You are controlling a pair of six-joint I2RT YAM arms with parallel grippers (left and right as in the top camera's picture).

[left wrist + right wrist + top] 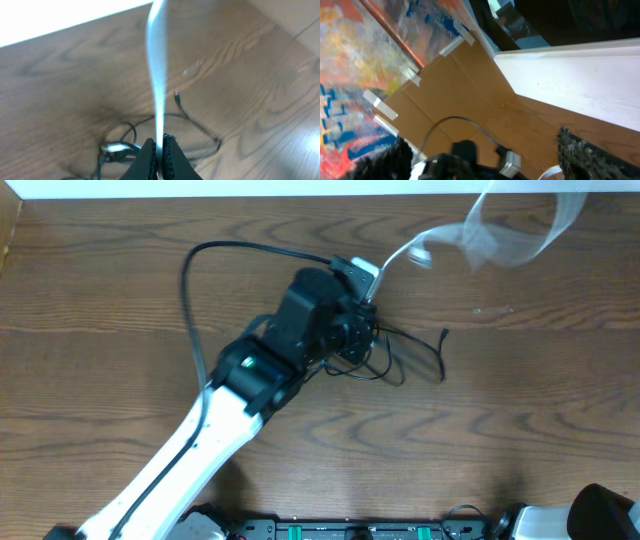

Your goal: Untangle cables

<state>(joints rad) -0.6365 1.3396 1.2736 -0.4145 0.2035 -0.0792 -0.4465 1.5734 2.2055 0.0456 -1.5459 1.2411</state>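
Your L gripper [161, 142] was clenched on the white cable [159, 75]; R gripper [485, 146] sat released. You needed a slow pull off the black cables [441, 358].

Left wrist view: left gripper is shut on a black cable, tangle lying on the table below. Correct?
No: the left gripper is shut on the white cable, per the left wrist view; the black tangle hangs in the air.
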